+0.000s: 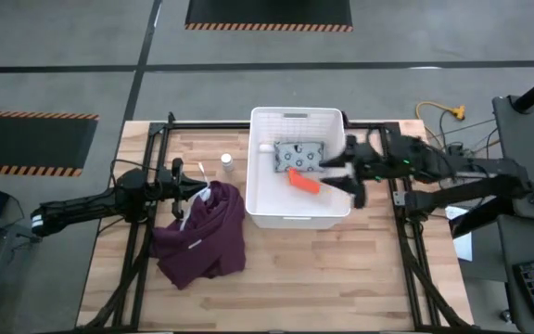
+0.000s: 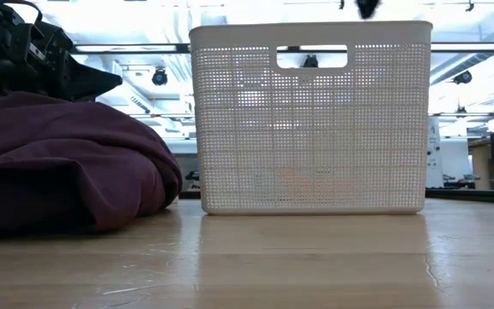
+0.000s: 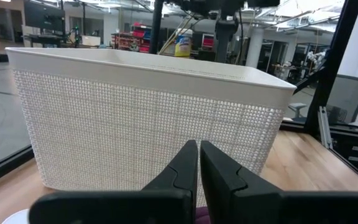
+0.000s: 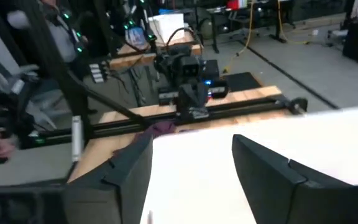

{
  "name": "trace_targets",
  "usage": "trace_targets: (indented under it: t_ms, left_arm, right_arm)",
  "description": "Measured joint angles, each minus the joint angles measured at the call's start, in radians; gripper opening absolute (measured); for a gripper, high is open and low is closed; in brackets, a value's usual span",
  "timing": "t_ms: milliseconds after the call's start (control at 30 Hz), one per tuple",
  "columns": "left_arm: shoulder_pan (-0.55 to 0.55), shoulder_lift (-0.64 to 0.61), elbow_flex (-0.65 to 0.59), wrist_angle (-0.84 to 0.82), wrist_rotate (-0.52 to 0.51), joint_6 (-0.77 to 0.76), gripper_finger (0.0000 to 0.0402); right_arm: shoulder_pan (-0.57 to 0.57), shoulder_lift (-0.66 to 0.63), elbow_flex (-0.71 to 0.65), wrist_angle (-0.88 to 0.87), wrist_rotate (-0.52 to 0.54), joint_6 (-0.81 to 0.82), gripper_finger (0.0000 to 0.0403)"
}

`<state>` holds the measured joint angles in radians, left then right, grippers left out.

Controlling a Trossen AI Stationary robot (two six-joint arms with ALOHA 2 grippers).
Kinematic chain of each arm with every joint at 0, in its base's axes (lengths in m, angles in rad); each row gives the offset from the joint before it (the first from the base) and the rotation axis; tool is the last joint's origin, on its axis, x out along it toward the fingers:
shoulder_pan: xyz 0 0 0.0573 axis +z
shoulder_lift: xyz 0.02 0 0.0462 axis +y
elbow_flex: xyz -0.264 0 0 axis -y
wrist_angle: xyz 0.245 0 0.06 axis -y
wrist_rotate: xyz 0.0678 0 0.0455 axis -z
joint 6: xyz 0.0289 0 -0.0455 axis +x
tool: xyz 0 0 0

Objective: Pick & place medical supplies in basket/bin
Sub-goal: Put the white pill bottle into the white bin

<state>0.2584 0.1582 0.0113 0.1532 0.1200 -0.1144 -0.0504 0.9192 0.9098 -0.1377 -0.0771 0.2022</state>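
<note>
The white slatted bin [image 1: 297,215] stands mid-table, and its near wall [image 2: 311,120] fills the middle of the low view. Inside it lie the grey dotted packet [image 1: 299,152] and the orange tube [image 1: 302,181]. One tiny white bottle [image 1: 226,160] stands on the table left of the bin; the second I cannot make out. My right gripper [image 1: 342,175] is open above the bin's right side [image 4: 191,162], holding nothing. My left gripper [image 1: 200,191] is shut [image 3: 199,158], just above the maroon cloth's far edge, pointing at the bin's left wall [image 3: 135,118].
The maroon garment [image 1: 200,234] [image 2: 58,163] lies heaped on the table left of the bin, under my left arm. Bare wood shows toward the near edge [image 1: 323,278]. Black frame rails [image 1: 402,199] run along both sides of the table.
</note>
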Motion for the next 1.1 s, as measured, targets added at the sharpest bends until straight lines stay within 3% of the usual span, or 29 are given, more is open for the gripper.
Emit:
trace_targets:
  t_ms: [133,300,400,667,767,933,1100]
  left_arm:
    - [0.0,0.0,0.0,0.0,0.0,0.0,0.0001]
    - [0.0,0.0,0.0,0.0,0.0,0.0,0.0001]
    - [0.0,0.0,0.001,0.0,-0.005,0.0,0.0001]
    - [0.0,-0.002,0.005,0.069,-0.02,-0.067,0.0009]
    - [0.0,-0.002,0.006,0.094,-0.036,-0.071,0.0039]
    - [0.0,0.006,0.011,0.265,-0.161,-0.167,0.0118]
    - [0.0,0.084,0.131,0.28,-0.181,-0.174,0.018]
  right_arm:
    - [0.042,-0.198,-0.196,0.062,-0.008,0.039,0.0189]
    - [0.067,-0.382,-0.463,0.36,-0.001,0.027,0.0157]
    - [0.068,-0.452,-0.59,0.489,0.037,0.03,0.0138]
    - [0.068,-0.57,-0.792,0.608,0.082,0.059,0.009]
    - [0.068,-0.602,-0.84,0.686,0.118,0.079,0.0072]
    - [0.068,-0.638,-0.874,0.728,0.133,0.123,0.0053]
    - [0.068,-0.643,-0.869,0.725,0.133,0.162,0.0047]
